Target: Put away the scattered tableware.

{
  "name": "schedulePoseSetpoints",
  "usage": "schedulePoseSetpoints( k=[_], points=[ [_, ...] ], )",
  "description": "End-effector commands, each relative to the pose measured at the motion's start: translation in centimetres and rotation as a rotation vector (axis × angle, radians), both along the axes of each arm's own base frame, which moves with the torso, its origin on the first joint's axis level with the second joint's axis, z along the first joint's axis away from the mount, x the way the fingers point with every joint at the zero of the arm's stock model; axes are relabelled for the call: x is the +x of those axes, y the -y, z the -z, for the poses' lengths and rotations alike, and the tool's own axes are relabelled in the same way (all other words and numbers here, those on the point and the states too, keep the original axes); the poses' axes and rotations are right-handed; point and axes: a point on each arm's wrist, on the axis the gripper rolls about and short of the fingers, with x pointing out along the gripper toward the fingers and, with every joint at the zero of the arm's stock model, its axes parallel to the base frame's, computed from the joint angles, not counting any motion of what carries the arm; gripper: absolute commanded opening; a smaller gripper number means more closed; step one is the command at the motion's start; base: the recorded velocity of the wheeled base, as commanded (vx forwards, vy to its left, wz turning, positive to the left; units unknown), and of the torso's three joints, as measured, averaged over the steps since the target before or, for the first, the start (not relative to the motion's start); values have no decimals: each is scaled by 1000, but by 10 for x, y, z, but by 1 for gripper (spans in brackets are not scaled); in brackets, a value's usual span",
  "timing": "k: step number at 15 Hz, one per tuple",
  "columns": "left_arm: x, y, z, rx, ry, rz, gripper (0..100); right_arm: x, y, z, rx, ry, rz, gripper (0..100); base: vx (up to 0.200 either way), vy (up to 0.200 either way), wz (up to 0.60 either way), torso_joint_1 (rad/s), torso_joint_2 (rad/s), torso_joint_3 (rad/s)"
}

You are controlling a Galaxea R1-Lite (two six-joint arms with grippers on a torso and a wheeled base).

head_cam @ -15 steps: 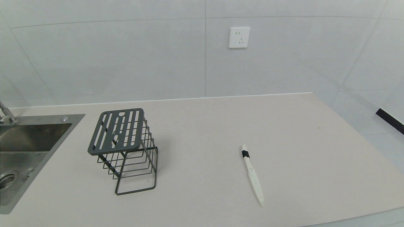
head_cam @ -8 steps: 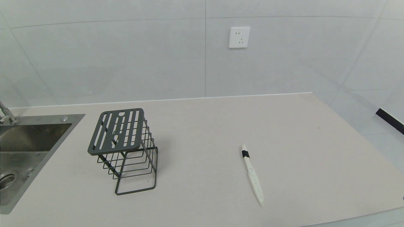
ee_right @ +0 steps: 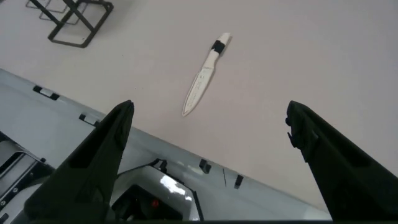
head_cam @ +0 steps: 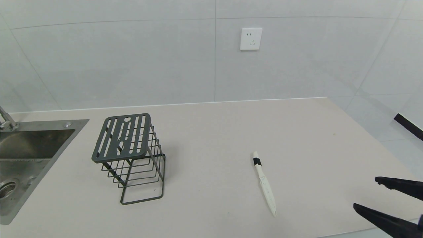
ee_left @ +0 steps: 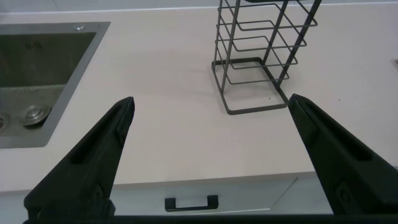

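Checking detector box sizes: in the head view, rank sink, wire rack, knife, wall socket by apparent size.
1. sink and wire rack: look about alike; the sink is cut by the frame edge, so unranked.
2. knife: long but thin.
3. wall socket: shorter, squarer; area close to the knife's, and it sits farther away.

The head camera sits high above the near edge of the counter [head_cam: 211, 132], facing forward and down. It takes in the whole top from the sink [head_cam: 33, 142] at the left, with the wall [head_cam: 132, 59] and socket [head_cam: 250, 39] far behind.

The left wrist camera sits low, just off the near edge, facing the wall past the left gripper [ee_left: 211, 101]. It shares the sink and the rack [head_cam: 122, 137] with the head view.

The right wrist camera hangs higher off the near edge, looking down past the right gripper [ee_right: 209, 107]. It shares the knife [ee_right: 205, 74] and a rack corner with the head view.
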Motion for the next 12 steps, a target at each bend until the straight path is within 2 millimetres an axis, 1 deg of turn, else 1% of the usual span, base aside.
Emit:
schedulePoseSetpoints(
  k=[1,2,4,6,8,11,12],
  points=[
    [0,0,0,0,-1,0,100,22,-16,8,-49,-73,-42,100,0,0,0,0,0,0],
    [0,0,0,0,-1,0,100,30,-26,12,-78,-96,-60,100,0,0,0,0,0,0],
    [0,0,0,-2,-1,0,100,37,-34,18,-114,-131,-65,100,0,0,0,0,0,0],
    [0,0,0,-2,-1,0,100,42,-37,23,-129,-162,-62,100,0,0,0,0,0,0],
    [0,0,0,-2,-1,0,100,48,-40,24,-126,-173,-60,100,0,0,0,0,0,0],
    [0,0,0,-2,-1,0,100,77,-54,31,-104,-212,-37,100,0,0,0,0,0,0],
    [0,0,0,-2,-1,0,100,82,-56,32,-103,-211,-35,100,0,0,0,0,0,0]
  ],
)
